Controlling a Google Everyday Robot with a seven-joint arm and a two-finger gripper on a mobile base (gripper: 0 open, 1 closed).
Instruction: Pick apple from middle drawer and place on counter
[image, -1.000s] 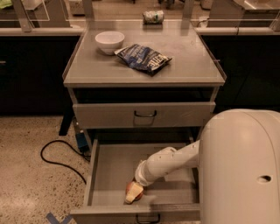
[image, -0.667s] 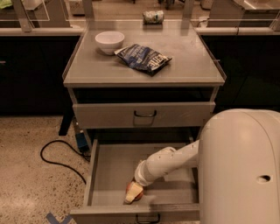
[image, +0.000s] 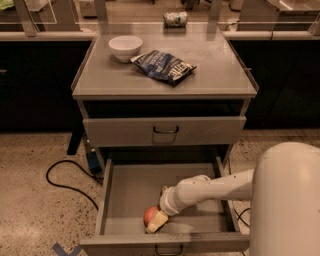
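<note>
Currently: gripper (image: 156, 221) low in the open middle drawer (image: 127, 192), touching the apple (image: 149, 215) close to the front wall. Cannot tell whether it has closed on the apple.

Risks, as judged:
- A shallow hold lets the round apple roll free on lift.
- The arm clips the upper drawer (image: 165, 131) while rising toward the counter (image: 210, 75).
- The white bowl (image: 125, 46) and chip bag (image: 163, 65) crowd the placement.
</note>
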